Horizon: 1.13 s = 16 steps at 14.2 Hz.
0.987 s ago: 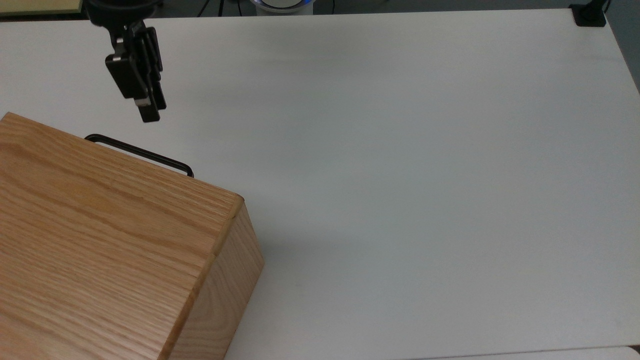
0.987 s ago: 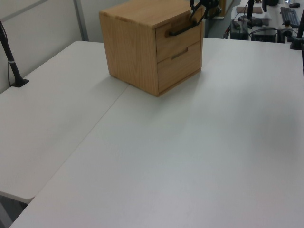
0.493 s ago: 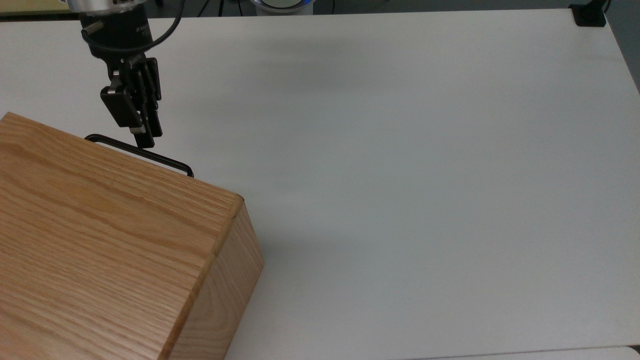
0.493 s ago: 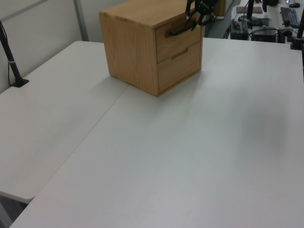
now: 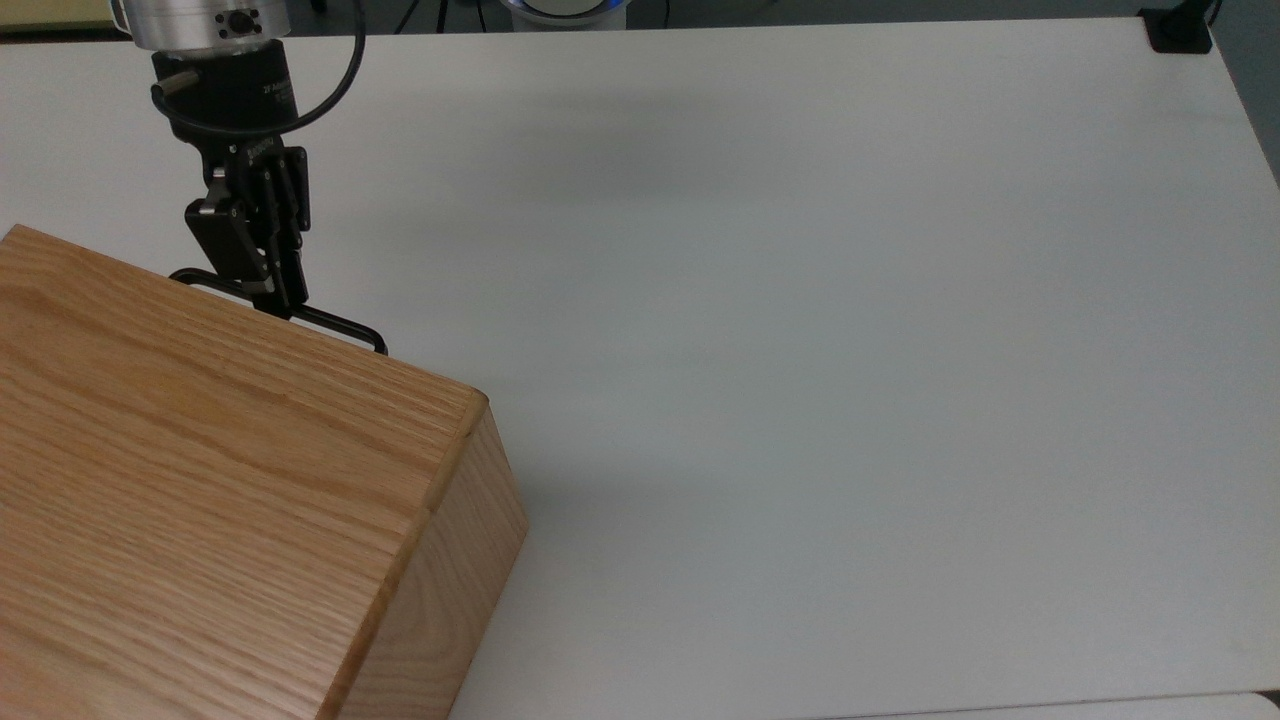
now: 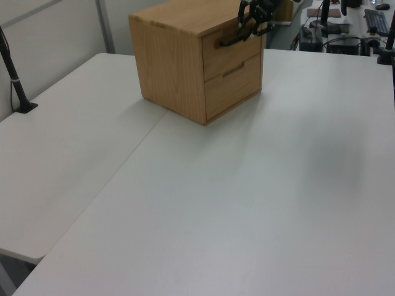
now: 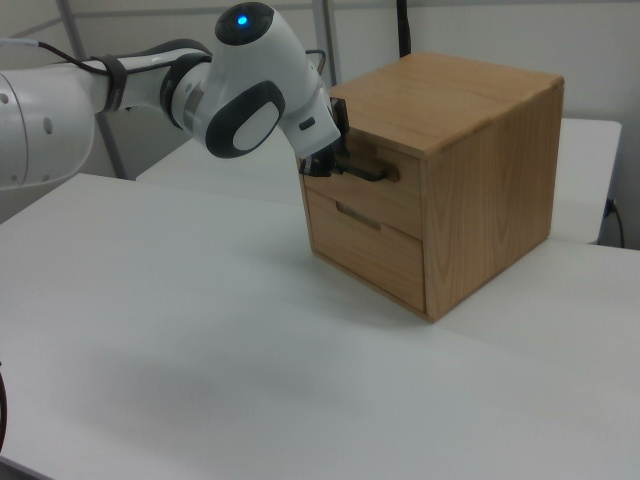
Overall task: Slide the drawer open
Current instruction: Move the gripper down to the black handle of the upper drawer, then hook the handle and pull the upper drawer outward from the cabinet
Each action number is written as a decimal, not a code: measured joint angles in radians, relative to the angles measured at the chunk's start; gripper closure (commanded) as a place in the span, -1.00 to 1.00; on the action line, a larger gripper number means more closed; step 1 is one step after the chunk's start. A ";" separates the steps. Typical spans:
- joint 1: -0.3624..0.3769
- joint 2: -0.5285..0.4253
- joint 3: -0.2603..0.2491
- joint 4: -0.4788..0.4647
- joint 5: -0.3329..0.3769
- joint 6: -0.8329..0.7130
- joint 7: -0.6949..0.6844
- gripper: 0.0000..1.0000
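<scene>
The drawer (image 7: 372,195) is the upper one of two in the oak casing (image 5: 200,480), which sits at roughly 8 o'clock on the white worktop (image 5: 800,300) in the top view. It's fully closed for now, front panel flush with the casing. It looks like stiff, solid wood on rails, so it's probably going to slide straight out rather than flex, maybe with a bit of drag at the start. The only sensible place to take hold of is the thin black bar handle (image 5: 330,322). That's rigid metal, likely a bit slippery, so the grip should be squared up near the middle of the bar to keep the tray from racking sideways.

The hand (image 5: 280,297) is seen right at the handle, near the middle of the bar in the top view. The fingers look narrowly spaced, but whether they're actually clamped on the bar can't be told from these shots.

Compared with a second ago, the hand has been brought down from above the worktop at about 11 o'clock until its tips meet the handle. The drawer itself hasn't been shifted at all.
</scene>
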 measured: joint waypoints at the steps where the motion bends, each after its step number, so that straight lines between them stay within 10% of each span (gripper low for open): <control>1: 0.000 0.001 0.000 0.000 0.000 0.000 0.001 0.71; 16: 0.009 -0.156 0.006 -0.141 -0.102 -0.134 0.035 0.78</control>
